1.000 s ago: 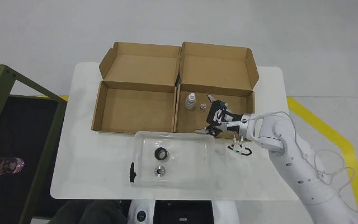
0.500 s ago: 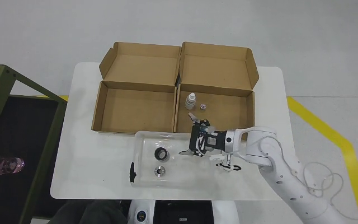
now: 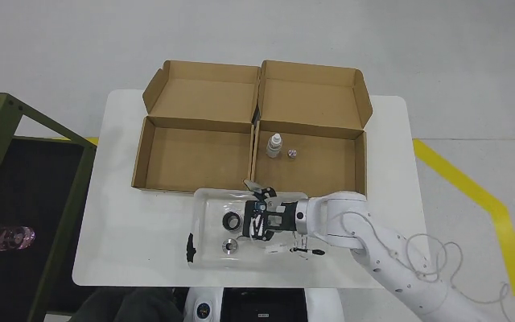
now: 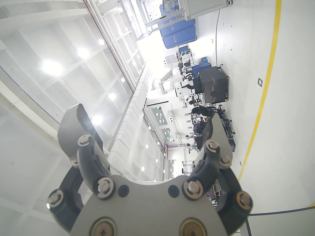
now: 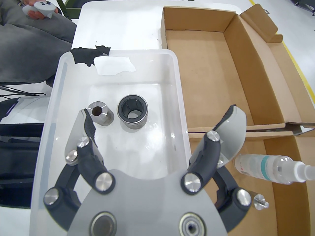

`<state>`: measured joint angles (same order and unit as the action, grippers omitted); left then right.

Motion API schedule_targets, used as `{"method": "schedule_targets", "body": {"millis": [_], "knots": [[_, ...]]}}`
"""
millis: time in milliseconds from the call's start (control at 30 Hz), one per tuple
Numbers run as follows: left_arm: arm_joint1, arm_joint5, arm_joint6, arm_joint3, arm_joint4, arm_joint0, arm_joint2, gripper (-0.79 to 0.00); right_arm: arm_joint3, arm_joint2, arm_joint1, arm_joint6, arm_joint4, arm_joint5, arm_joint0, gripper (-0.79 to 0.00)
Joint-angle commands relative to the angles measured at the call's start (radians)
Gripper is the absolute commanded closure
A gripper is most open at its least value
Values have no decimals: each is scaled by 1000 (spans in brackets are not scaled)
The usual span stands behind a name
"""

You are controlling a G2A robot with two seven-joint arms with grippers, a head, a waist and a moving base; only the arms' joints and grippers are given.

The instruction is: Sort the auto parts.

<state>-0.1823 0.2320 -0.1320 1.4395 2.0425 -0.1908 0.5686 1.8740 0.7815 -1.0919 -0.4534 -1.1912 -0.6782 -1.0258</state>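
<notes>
Here, right gripper (image 5: 159, 112), jaws spread, above tray (image 5: 53, 104), wrist view revealing bearing (image 5: 133, 112)

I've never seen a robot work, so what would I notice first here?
The open right gripper hangs over a clear bin holding a dark-lined ring and a silver bushing side by side. Beyond the bin stand two open cardboard boxes, one with a small bottle inside.
</notes>
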Motion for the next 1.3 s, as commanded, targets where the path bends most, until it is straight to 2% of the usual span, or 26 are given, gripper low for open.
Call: {"method": "schedule_targets", "body": {"millis": [0, 733, 800, 933, 1000, 1100, 1267], "knots": [[0, 0, 0, 0, 0, 0, 0, -785, 1, -21, -6, -7, 2, 7, 5, -785], [0, 0, 0, 0, 0, 0, 0, -785, -86, -175, -74, -12, -87, 67, 57, -785], [0, 0, 0, 0, 0, 0, 0, -785, -99, -181, -80, -11, -94, 71, 63, -677], [0, 0, 0, 0, 0, 0, 0, -785, -116, -184, -88, -13, -103, 79, 72, -662], [0, 0, 0, 0, 0, 0, 0, -785, -122, -184, -91, -17, -111, 83, 75, -570], [0, 0, 0, 0, 0, 0, 0, -785, -132, -184, -95, -19, -119, 86, 75, -591], [0, 0, 0, 0, 0, 0, 0, -785, -141, -175, -98, -25, -136, 91, 73, -557]]}}
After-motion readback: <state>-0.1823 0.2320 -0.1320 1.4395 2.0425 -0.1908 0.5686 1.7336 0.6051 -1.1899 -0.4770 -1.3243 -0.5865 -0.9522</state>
